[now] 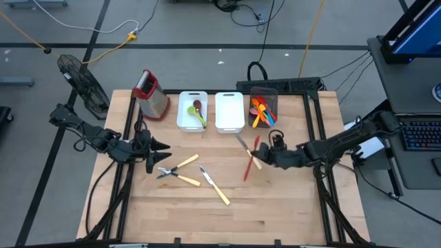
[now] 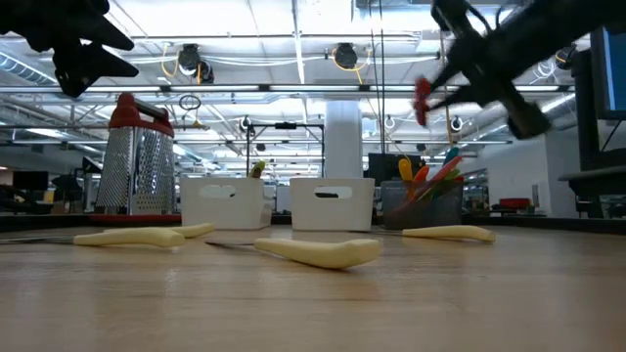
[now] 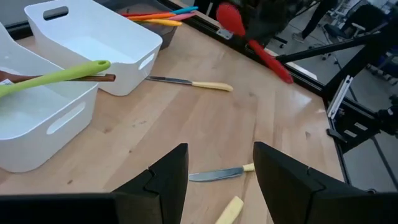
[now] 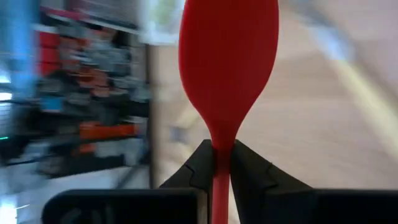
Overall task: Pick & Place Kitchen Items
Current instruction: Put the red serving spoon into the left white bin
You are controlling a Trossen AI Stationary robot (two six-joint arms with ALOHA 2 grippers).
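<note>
**A:** Starting from the high view, what was on the table (image 1: 275,213)?

**B:** The right gripper (image 1: 260,157) sat right of centre, fingers pinched shut on a red spoon (image 1: 250,161) whose handle angled down toward the near edge. A yellow-handled metal utensil (image 1: 246,149) lay just beside it. The left gripper (image 1: 162,147) hovered at the left side, fingers parted and holding nothing. Near it lay yellow-handled tongs (image 1: 176,167) and a yellow-handled knife (image 1: 215,186). Along the far edge stood a box grater (image 1: 150,94), a white bin (image 1: 192,110) with a green spoon (image 1: 197,116) in it, a second white bin (image 1: 229,111), and a dark bin (image 1: 263,107) of orange, blue and red utensils.

**A:** And from the low view?

**B:** The right arm held the red spoon (image 2: 423,101) well above the table, while several yellow handles (image 2: 318,252) lay flat on the wood. The grater (image 2: 138,156) rose at the left, with both white bins (image 2: 333,203) to its right.

**A:** What did the left wrist view give?

**B:** Its two fingers (image 3: 166,180) stood apart with nothing held between them. Beyond them lay a knife (image 3: 217,174), another knife (image 3: 189,83) farther off, and the green spoon (image 3: 53,78) resting across a white bin (image 3: 93,37). The red spoon (image 3: 252,37) hung in the air over the table.

**A:** The right wrist view?

**B:** The fingers (image 4: 202,165) were clamped on the red spoon's (image 4: 228,56) neck, its bowl pointing away from the camera.
</note>
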